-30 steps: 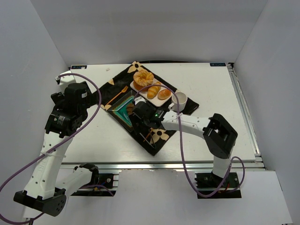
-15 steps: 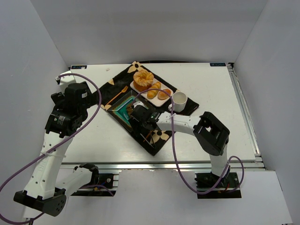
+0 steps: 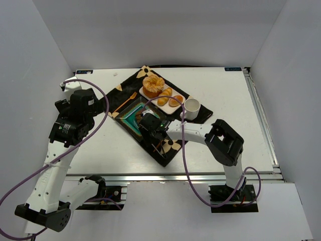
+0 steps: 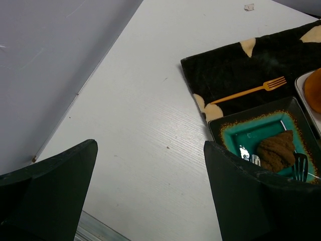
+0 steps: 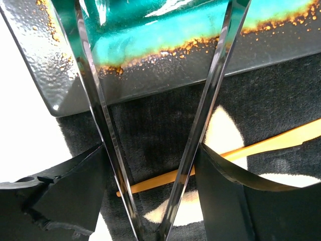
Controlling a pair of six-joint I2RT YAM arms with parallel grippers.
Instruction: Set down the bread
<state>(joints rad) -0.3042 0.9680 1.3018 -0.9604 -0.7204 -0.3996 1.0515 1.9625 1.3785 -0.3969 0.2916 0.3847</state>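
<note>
The bread, a dark brown ridged pastry, lies on the teal square plate on the black mat. My right gripper is shut on metal tongs, whose two arms spread in a V over the plate's near rim. No bread shows between the tong arms. One tong tip rests beside the bread. In the top view the right gripper covers part of the plate and hides most of the bread. My left gripper is open and empty, high above the bare table left of the mat.
A white tray behind the plate holds a golden ring bread and two light rolls. A white cup stands right of it. An orange fork and an orange utensil lie on the black mat.
My right arm has moved down, lowering the tongs over the teal plate. The left arm has not moved.
</note>
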